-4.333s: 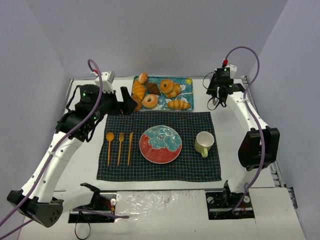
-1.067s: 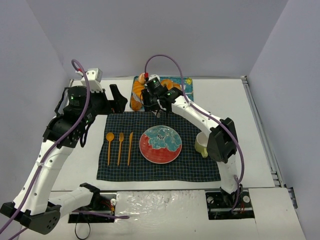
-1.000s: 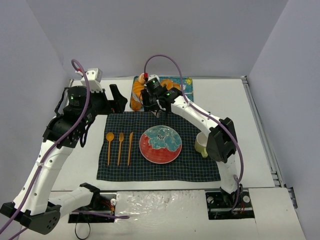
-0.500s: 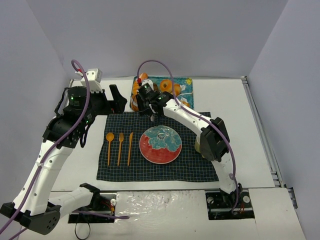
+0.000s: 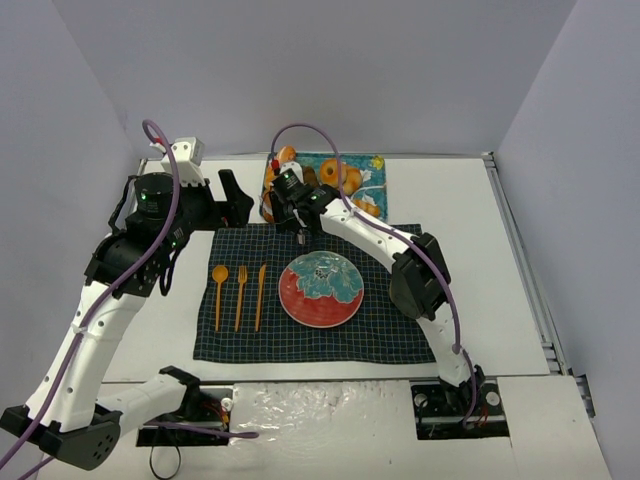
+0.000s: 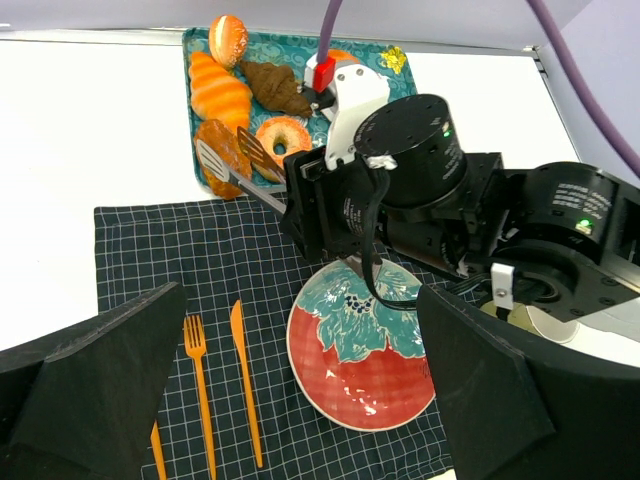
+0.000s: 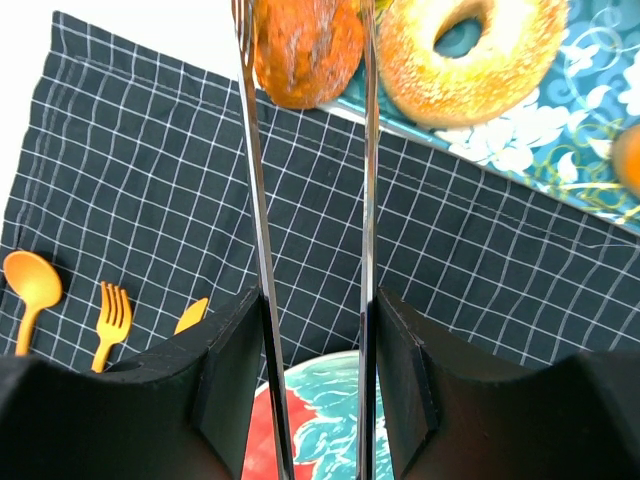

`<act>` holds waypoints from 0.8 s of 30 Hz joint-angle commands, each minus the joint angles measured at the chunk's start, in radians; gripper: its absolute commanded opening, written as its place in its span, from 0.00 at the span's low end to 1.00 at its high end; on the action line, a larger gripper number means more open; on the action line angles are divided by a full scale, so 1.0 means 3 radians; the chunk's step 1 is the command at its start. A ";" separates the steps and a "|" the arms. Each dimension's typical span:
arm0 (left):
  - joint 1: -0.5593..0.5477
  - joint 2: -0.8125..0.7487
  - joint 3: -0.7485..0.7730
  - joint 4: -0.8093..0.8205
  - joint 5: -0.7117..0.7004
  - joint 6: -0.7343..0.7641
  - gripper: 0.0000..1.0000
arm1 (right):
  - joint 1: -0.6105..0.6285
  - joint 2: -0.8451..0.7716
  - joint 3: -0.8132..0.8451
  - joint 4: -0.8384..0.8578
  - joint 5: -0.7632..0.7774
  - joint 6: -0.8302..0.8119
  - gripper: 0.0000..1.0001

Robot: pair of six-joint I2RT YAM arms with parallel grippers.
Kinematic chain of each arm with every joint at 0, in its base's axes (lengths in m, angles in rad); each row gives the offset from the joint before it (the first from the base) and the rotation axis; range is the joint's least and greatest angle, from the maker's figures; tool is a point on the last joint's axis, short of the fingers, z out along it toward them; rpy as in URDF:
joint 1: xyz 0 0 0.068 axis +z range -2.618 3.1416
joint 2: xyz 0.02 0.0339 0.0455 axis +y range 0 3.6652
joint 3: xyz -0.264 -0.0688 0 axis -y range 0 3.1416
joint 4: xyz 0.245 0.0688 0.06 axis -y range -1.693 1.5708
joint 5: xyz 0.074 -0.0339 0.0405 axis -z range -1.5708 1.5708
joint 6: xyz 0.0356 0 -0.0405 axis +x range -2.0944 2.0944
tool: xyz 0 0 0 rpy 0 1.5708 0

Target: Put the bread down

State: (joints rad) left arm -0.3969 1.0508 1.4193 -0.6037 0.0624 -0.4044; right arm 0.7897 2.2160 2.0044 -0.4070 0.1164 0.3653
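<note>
Clamping a pair of metal tongs [image 7: 258, 200] in the right gripper [image 7: 313, 330], fingers closed on the two long blades. Straight ahead of that hand, at the far end of the blades: the bread [image 7: 305, 45], a rough, bumpy orange-brown piece with one tong tip on each side, both close against it. Impossible to tell whether pinched tight or lifted. Around the bread, the near-left corner of a teal patterned tray [image 7: 560, 130]. Just right of the bread from the hand's own view, on the same tray, a sugared donut [image 7: 470, 50]. Directly below the blades, a dark checked placemat [image 7: 150, 150]. Beneath the fingers themselves, the edge of a red and teal plate [image 7: 320, 430]. Down to the hand's left on the cloth, an orange spoon [image 7: 30, 285], a fork [image 7: 112, 312] and the tip of a knife [image 7: 190, 315], side by side. Hovering to the left of the right hand, near the tong tips but not touching them: the left gripper [image 5: 236, 197], fingers spread wide with nothing between them. Ahead of that left hand and a little to its left, the same bread between the slotted tong heads. Farther beyond on the tray, a pale orange croissant [image 6: 220, 85], a dark croissant [image 6: 275, 88] and a round bun [image 6: 228, 35].
</note>
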 commanded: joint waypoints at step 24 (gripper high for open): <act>0.0024 -0.0061 0.0097 0.0132 0.0012 0.0024 0.97 | 0.0057 -0.0192 0.0109 0.0087 0.0218 0.0014 0.11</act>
State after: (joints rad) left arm -0.3969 1.0508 1.4193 -0.6044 0.0624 -0.4042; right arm 0.8001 2.2350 2.0163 -0.4088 0.1238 0.3660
